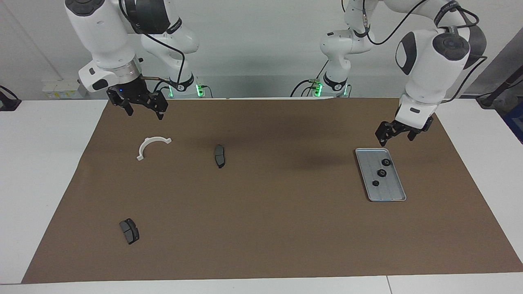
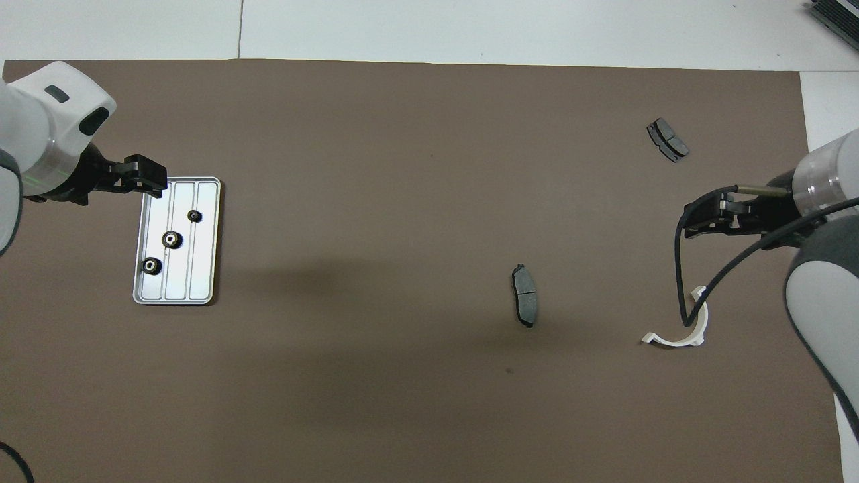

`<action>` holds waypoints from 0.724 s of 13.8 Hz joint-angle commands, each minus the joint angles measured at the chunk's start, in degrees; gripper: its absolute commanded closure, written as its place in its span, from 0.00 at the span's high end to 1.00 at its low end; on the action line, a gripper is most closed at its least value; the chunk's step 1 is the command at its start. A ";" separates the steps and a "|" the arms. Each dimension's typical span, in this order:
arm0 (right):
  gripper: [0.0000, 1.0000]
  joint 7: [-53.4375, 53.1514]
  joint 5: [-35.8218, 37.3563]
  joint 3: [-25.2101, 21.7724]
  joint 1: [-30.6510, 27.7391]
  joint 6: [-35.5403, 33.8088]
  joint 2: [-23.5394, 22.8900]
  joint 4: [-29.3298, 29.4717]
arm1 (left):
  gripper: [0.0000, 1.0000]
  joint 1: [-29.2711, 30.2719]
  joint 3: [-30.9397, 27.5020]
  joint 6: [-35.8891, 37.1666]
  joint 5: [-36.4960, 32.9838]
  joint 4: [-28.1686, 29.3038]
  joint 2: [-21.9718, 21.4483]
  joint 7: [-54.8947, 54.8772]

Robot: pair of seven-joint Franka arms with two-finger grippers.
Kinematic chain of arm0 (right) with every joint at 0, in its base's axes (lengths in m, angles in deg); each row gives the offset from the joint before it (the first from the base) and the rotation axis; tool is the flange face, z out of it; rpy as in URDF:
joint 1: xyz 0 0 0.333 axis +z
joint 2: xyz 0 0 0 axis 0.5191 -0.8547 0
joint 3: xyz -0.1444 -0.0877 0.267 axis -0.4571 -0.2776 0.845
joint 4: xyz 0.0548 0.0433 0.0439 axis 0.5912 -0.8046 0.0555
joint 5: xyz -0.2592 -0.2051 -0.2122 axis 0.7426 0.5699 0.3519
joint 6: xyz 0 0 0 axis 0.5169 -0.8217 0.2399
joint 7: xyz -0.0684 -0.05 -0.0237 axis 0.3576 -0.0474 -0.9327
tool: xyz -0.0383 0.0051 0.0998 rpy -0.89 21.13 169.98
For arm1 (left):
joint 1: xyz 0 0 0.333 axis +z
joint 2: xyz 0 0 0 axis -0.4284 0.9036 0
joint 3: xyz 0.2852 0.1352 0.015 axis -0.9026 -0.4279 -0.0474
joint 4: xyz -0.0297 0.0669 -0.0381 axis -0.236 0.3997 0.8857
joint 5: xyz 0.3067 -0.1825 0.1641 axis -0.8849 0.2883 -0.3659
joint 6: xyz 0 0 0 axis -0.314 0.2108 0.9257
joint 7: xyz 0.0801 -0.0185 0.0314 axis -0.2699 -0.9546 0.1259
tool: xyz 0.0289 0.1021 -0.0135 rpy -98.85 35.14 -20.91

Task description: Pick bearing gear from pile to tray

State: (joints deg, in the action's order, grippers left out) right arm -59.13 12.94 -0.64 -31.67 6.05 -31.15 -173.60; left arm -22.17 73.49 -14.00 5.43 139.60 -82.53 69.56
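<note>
The silver ribbed tray (image 1: pixel 393 192) (image 2: pixel 202 270) lies toward the left arm's end of the mat. Three small black bearing gears rest on it in a row: one (image 1: pixel 386 162) (image 2: pixel 151 265), a second (image 1: pixel 381 172) (image 2: pixel 172 239) and a third (image 1: pixel 375 183) (image 2: pixel 194 216). My left gripper (image 1: pixel 396 138) (image 2: pixel 160 184) hangs raised above the tray, open and holding nothing. Toward the right arm's end, my right gripper (image 1: pixel 145 114) (image 2: pixel 688 223) waits open in the air over the mat near the white bracket (image 1: pixel 151 146) (image 2: pixel 678 330).
Two dark brake pads lie loose on the brown mat: one (image 1: pixel 219 156) (image 2: pixel 525 304) mid-table, the other (image 1: pixel 129 231) (image 2: pixel 667 139) farther from the robots at the right arm's end. The right arm's black cable (image 2: pixel 691 295) droops over the bracket.
</note>
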 commanded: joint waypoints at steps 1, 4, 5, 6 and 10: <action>1.00 1.77 -1.22 0.13 -0.75 -0.12 1.55 -1.61 | 1.00 -0.39 -0.57 3.99 3.26 1.04 -5.44 -1.15; 1.00 1.77 -1.22 0.13 -0.83 -0.12 1.55 -1.61 | 1.00 -0.39 -0.56 6.02 6.24 0.96 -6.59 -2.12; 1.00 1.77 -1.22 0.13 -0.75 -0.12 1.55 -1.52 | 1.00 -0.30 -0.65 6.03 7.39 0.96 -6.77 -2.64; 1.00 1.77 -1.22 0.13 -0.75 -0.12 1.55 -1.52 | 1.00 -0.04 -0.65 5.85 8.27 1.04 -6.77 -2.91; 1.00 1.77 -1.22 0.13 -0.83 -0.12 1.55 -1.52 | 1.00 0.40 -1.00 4.45 9.59 2.80 -7.65 -2.91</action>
State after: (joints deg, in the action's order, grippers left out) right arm -59.13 12.94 -0.64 -31.67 6.05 -31.15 -173.61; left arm -22.07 73.08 -8.59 13.23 140.13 -88.59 67.76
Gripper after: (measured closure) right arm 0.000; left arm 0.000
